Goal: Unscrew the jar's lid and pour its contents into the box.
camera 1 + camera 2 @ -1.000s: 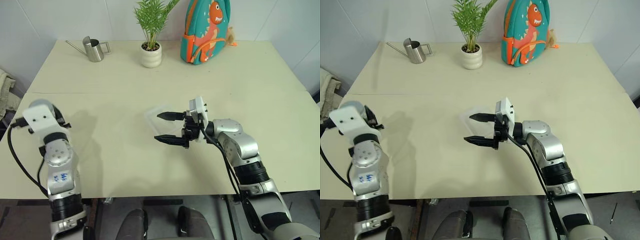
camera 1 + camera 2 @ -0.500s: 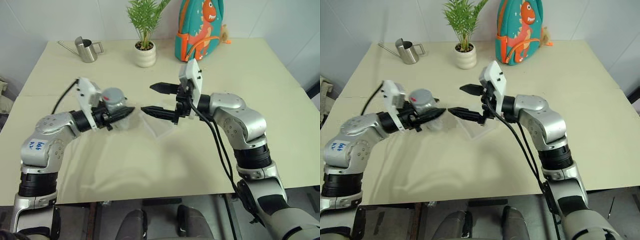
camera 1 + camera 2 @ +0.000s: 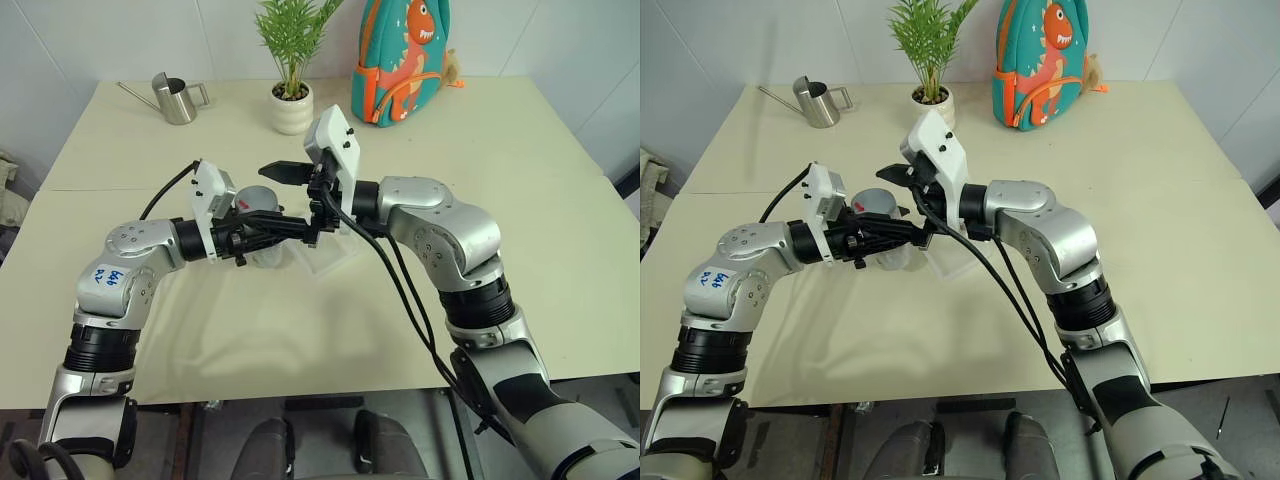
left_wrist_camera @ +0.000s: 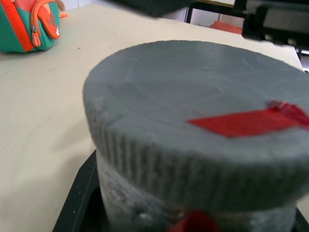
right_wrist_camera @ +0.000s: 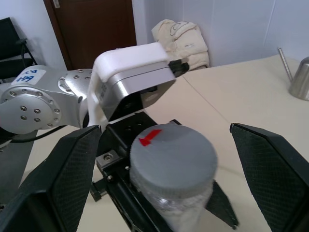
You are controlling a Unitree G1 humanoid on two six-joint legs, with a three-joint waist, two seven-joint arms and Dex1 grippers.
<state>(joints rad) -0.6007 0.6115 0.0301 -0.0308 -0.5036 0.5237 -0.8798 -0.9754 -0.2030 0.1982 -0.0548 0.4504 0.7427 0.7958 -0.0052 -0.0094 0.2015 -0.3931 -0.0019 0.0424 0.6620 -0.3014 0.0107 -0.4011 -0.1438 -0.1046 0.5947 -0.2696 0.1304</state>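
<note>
My left gripper (image 3: 275, 228) is shut on the jar (image 5: 179, 209), a squat whitish plastic pot held upright above the table's middle. The grey lid (image 3: 258, 197) with its red mark sits on the jar (image 4: 145, 208) and looms close in the left wrist view as lid (image 4: 193, 121). My right gripper (image 5: 164, 130) reaches in from the right, open, with one black finger on each side of the lid (image 5: 173, 154) and clear gaps between. The clear box (image 3: 332, 256) lies on the table just below and right of the jar. The contents cannot be made out.
A steel watering can (image 3: 180, 100), a white plant pot (image 3: 292, 110) and a teal dinosaur backpack (image 3: 403, 60) stand along the table's far edge. A seam crosses the tabletop (image 3: 90, 188) on the left. Bare table stretches right of the arms.
My left arm has swung in from the far left, carrying the jar to the middle. My right gripper has risen and moved left until its open fingers straddle the lid.
</note>
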